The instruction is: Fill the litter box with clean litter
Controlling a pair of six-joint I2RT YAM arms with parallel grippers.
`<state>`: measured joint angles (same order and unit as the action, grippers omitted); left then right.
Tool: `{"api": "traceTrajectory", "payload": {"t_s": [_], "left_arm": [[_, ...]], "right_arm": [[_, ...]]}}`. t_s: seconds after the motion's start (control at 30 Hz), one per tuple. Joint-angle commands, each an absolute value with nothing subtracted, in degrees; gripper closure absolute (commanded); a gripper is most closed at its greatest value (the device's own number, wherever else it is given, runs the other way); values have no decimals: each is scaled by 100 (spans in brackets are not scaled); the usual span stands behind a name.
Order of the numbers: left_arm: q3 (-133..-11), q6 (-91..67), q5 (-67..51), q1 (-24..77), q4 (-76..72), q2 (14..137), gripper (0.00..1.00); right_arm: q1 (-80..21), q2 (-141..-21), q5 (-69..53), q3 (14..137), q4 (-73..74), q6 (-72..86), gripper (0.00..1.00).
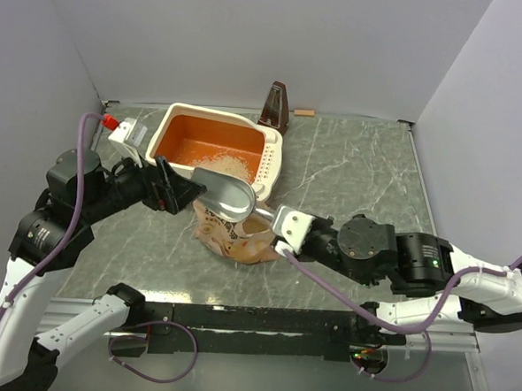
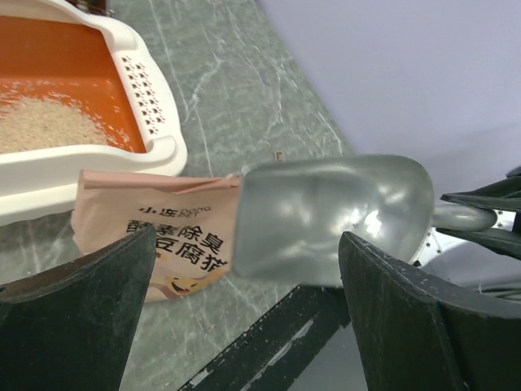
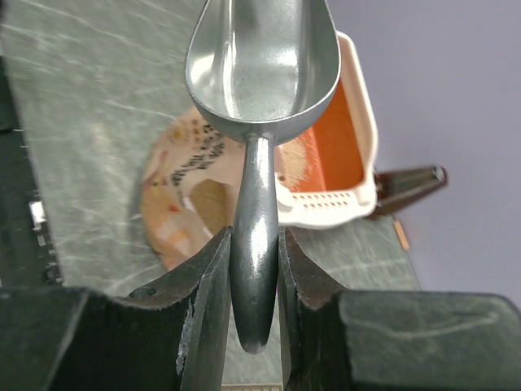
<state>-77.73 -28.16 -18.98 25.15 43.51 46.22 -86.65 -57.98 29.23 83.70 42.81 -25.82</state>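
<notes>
The cream-white litter box (image 1: 268,156) with its orange interior stands at the back left of the table. A small heap of pale clean litter (image 1: 225,167) lies in its near end, also in the left wrist view (image 2: 45,126). My right gripper (image 1: 274,221) is shut on the handle of a metal scoop (image 3: 259,61), whose bowl is empty and hovers over the open tan litter bag (image 1: 236,240). My left gripper (image 1: 186,191) is open and empty, just left of the scoop bowl (image 2: 334,220) and above the bag (image 2: 155,236).
A dark brown pyramid-shaped object (image 1: 277,106) and a small wooden piece (image 1: 303,112) sit at the back wall. A white and red device (image 1: 123,132) is left of the box. A black rail (image 1: 262,320) runs along the near edge.
</notes>
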Motion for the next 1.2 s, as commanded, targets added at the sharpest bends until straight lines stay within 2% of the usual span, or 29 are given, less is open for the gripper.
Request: {"api": "traceTrajectory", "payload": {"t_s": [0.0, 0.37, 0.43, 0.8, 0.87, 0.93, 0.97, 1.03, 1.07, 1.1, 1.17], "left_arm": [[-7638, -2918, -2478, 2514, 4008, 4579, 3], [-7427, -3173, -3347, 2514, 3551, 4448, 1], [-7357, -3234, -3593, 2514, 3472, 4412, 4], [-7111, -3331, -4219, 2514, 3261, 4201, 36], [-7058, -3331, -4315, 2514, 3261, 4184, 45], [-7014, -3322, -4333, 2514, 3287, 4166, 47], [-7005, -3314, -4316, 2514, 3296, 4140, 51], [-6979, -3305, -4245, 2514, 3305, 4131, 68], [-6970, -3296, -4271, 2514, 3287, 4131, 91], [-6970, -3287, -4254, 2514, 3296, 4140, 99], [-6952, -3278, -4193, 2514, 3322, 4122, 99]], "right_arm": [[-8806, -5476, 2287, 8736, 4228, -2531, 100], [-8868, -5370, 1969, 8561, 3991, -2663, 100], [-8868, -5353, 1969, 8543, 3955, -2681, 100], [-8868, -5238, 2083, 8367, 3797, -2848, 100], [-8859, -5247, 2109, 8385, 3788, -2856, 100], [-8868, -5273, 2083, 8411, 3814, -2856, 100], [-8868, -5300, 2066, 8411, 3832, -2856, 100], [-8868, -5309, 2030, 8420, 3850, -2857, 100], [-8868, -5317, 2022, 8411, 3850, -2848, 100], [-8868, -5309, 2004, 8376, 3841, -2839, 100], [-8868, -5256, 1986, 8315, 3754, -2804, 100]]}}
